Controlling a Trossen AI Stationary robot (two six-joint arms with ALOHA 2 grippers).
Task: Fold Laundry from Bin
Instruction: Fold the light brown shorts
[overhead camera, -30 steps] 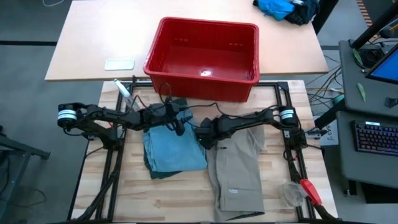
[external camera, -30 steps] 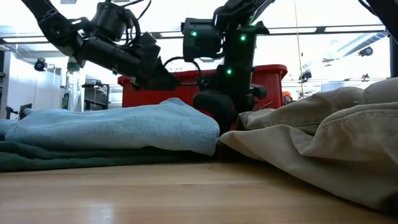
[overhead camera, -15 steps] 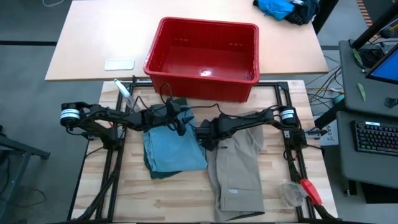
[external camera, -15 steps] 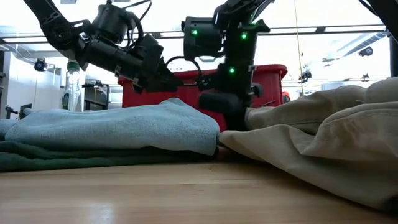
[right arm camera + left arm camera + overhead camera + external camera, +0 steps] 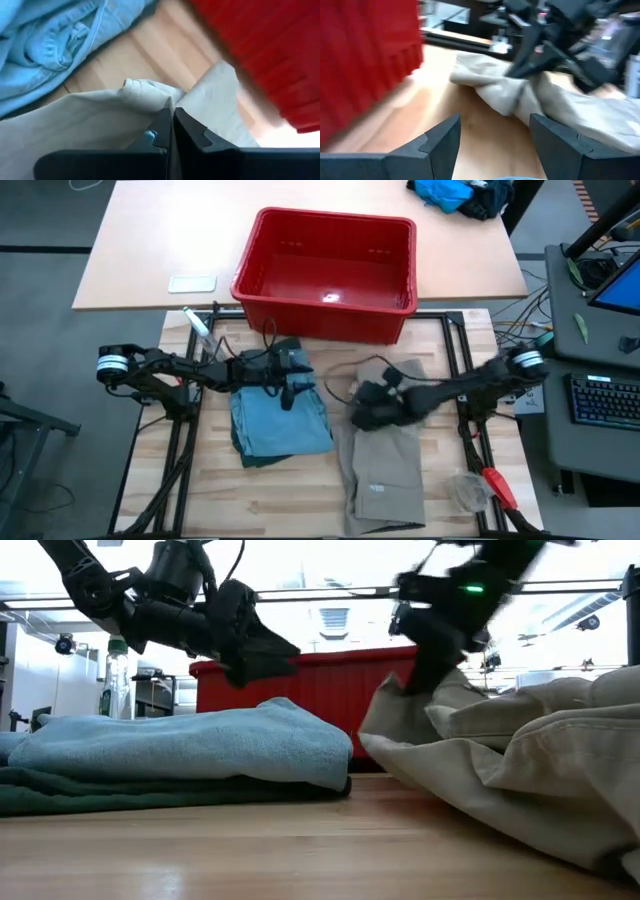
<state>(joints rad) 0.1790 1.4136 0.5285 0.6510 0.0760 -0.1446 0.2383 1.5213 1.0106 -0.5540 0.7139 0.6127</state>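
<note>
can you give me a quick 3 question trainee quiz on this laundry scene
1. True or false: the red bin holds folded laundry.
2. Multiple choice: what is the right end effector shut on? A) light blue denim B) khaki garment C) bin rim
3. Fill in: the light blue denim lies on top of a dark ____ garment.

Key:
1. False; the bin looks empty.
2. B; it pinches a fold of the khaki cloth.
3. green. The left end effector, open, hovers above that stack.
</note>
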